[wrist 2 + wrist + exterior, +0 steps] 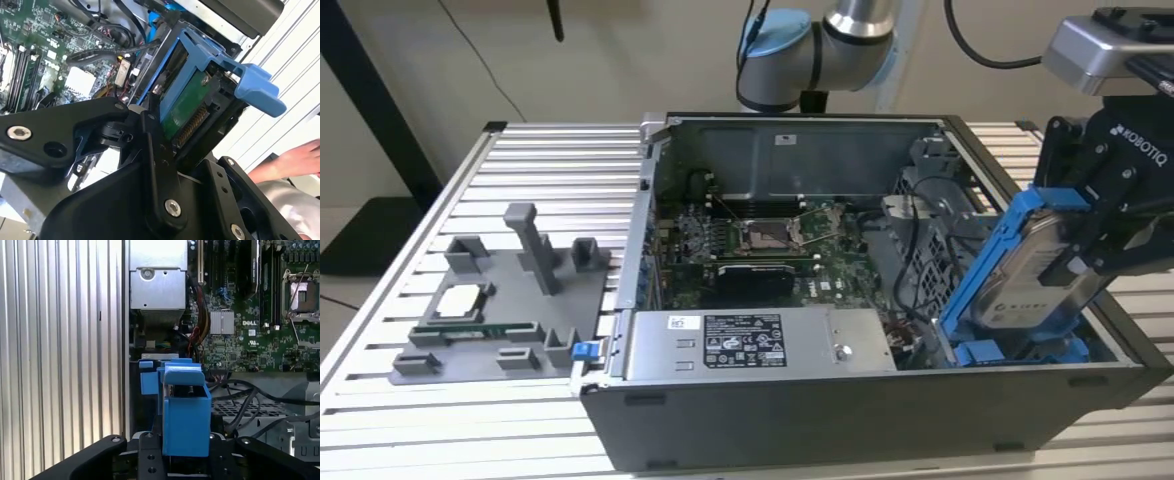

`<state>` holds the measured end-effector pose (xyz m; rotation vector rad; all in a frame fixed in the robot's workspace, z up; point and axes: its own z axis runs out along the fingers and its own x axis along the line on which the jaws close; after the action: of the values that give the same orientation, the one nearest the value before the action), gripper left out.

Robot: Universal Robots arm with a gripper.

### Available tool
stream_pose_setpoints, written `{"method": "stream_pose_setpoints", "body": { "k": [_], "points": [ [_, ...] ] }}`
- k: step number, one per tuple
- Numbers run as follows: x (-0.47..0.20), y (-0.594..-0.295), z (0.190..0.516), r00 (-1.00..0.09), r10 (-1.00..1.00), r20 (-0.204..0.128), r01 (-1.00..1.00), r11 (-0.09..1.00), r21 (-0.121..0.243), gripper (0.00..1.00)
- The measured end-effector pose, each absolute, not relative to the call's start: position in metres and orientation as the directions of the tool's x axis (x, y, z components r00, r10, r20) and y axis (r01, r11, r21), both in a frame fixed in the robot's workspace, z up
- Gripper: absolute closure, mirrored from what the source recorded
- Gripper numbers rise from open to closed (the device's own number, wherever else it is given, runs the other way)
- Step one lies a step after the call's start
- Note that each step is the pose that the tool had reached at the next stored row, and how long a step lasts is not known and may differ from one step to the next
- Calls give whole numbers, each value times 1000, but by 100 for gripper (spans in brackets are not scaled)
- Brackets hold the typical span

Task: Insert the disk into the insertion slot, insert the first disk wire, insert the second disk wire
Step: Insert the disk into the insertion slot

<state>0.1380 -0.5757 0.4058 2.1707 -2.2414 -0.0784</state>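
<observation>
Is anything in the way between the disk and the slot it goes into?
Nothing visible does. The hand holds the disk tilted, its lower end at the blue tabs of the insertion slot; black cables lie beside it, toward the motherboard.

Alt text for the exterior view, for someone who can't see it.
The gripper holds the disk tilted over the slot at the exterior view's right end of the open case. A power supply lies along its near side; a grey fixture sits on the table.
</observation>
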Motion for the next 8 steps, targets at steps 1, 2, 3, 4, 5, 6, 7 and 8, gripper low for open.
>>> {"method": "stream_pose_setpoints", "body": {
  "k": [1,2,3,4,5,6,7,8],
  "points": [
    [138,-575,405,-33,-999,-20,-998,31,50,100],
    [139,-574,404,-33,-999,-21,-998,31,50,100],
    [139,-574,403,-33,-999,-21,-998,32,50,100],
    [140,-574,403,-33,-999,-21,-998,32,50,100],
    [140,-573,402,-33,-999,-20,-998,32,50,100],
    [140,-573,400,-33,-999,-20,-998,32,51,100],
    [140,-573,399,-33,-999,-20,-998,32,51,100],
    [140,-573,397,-33,-999,-20,-998,32,52,100]
  ]
}}
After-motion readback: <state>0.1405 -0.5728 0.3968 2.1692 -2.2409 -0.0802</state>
